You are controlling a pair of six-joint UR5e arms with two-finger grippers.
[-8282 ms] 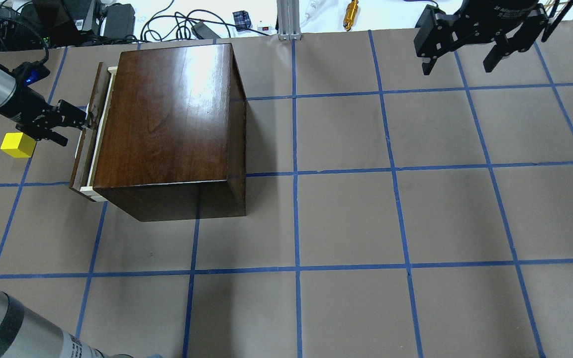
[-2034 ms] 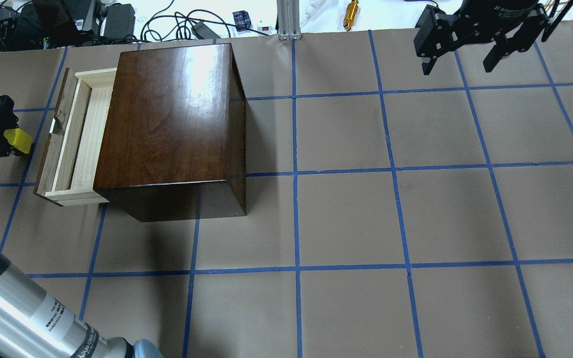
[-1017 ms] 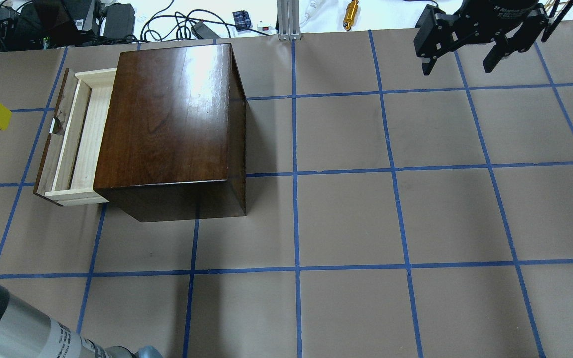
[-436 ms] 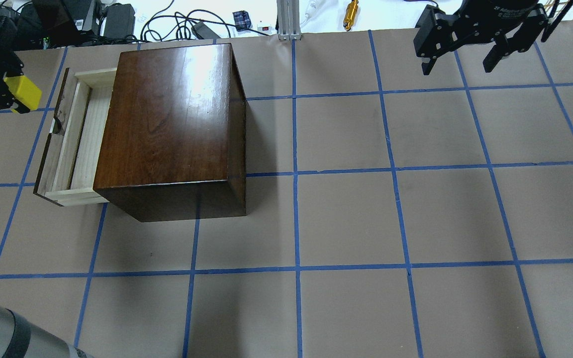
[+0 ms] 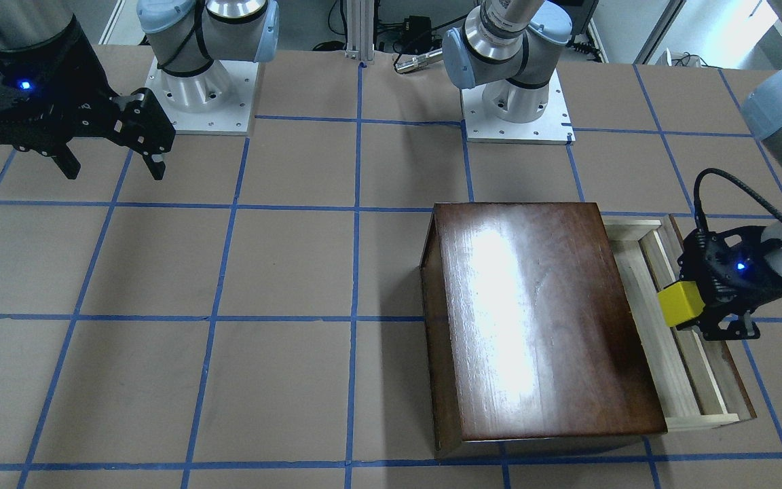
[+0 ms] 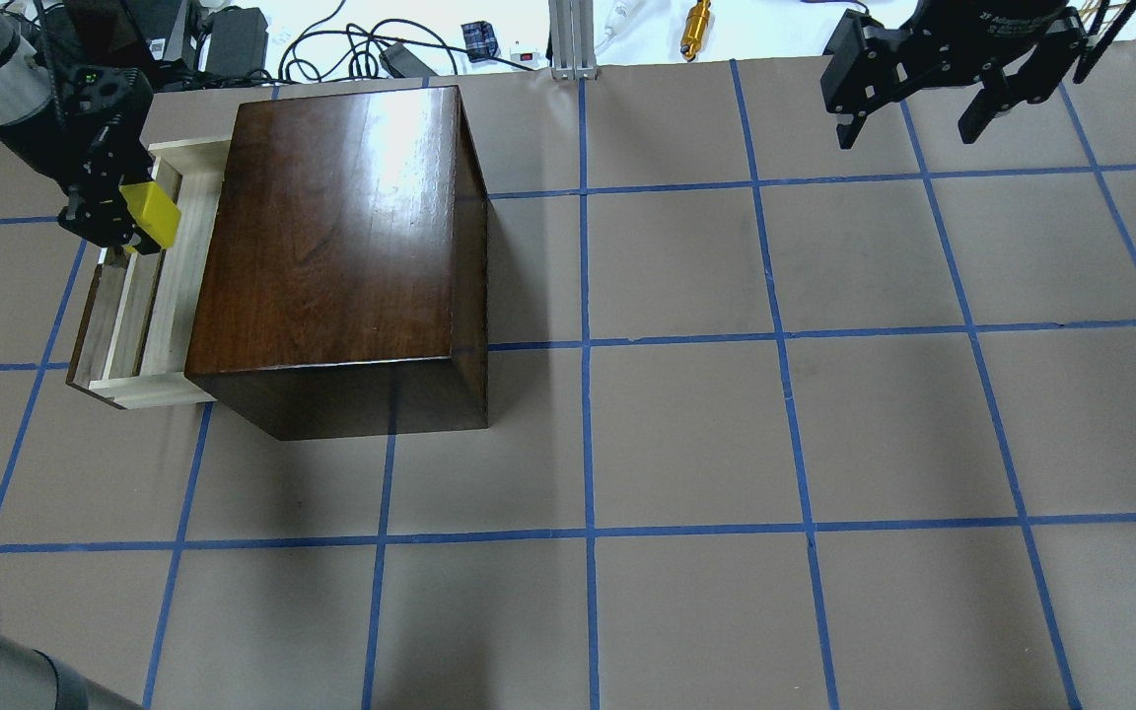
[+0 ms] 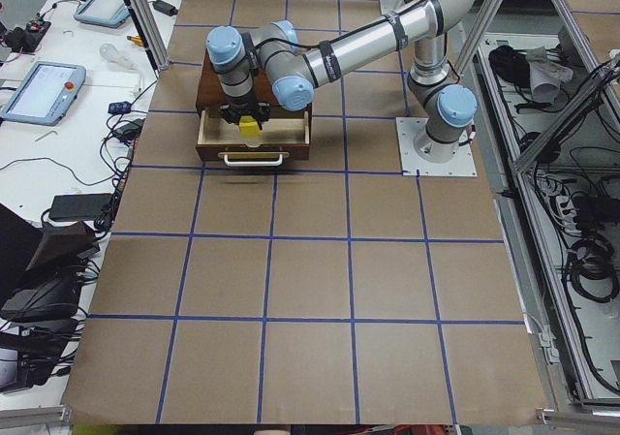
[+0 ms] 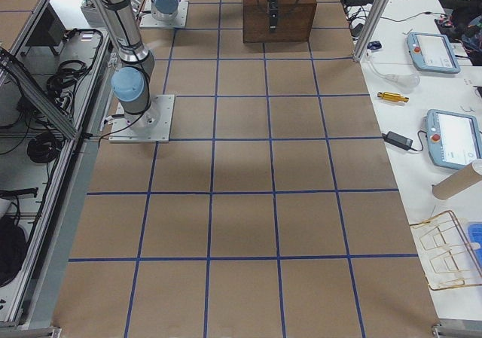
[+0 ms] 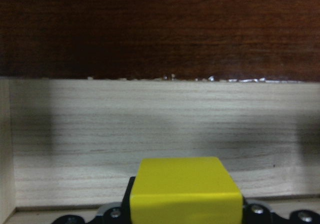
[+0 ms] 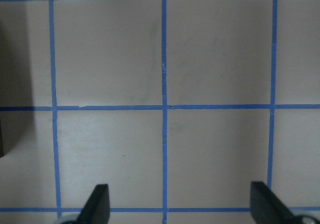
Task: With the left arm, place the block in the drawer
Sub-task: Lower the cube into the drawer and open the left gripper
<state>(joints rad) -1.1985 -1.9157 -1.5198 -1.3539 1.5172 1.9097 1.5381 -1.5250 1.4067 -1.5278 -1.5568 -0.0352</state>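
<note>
My left gripper (image 6: pixel 124 219) is shut on the small yellow block (image 6: pixel 153 216) and holds it above the open drawer (image 6: pixel 149 306) of the dark-brown cabinet (image 6: pixel 336 237). In the front-facing view the block (image 5: pixel 680 305) hangs over the pale drawer tray (image 5: pixel 676 360) with the gripper (image 5: pixel 703 305) behind it. The left wrist view shows the block (image 9: pixel 185 190) above the drawer's pale floor (image 9: pixel 150 134). My right gripper (image 6: pixel 913 123) is open and empty, high at the far right; its fingers (image 10: pixel 97 204) frame bare table.
Cables, boxes and a brass cylinder (image 6: pixel 695 30) lie beyond the far table edge. Brown paper with blue tape lines (image 6: pixel 588 345) covers the table. Both arm bases (image 5: pixel 513 102) stand on the robot side.
The left gripper pulled the drawer open, picked up the yellow block from the table left of the cabinet, lifted it and carried it right over the open drawer. The right arm has not moved.
</note>
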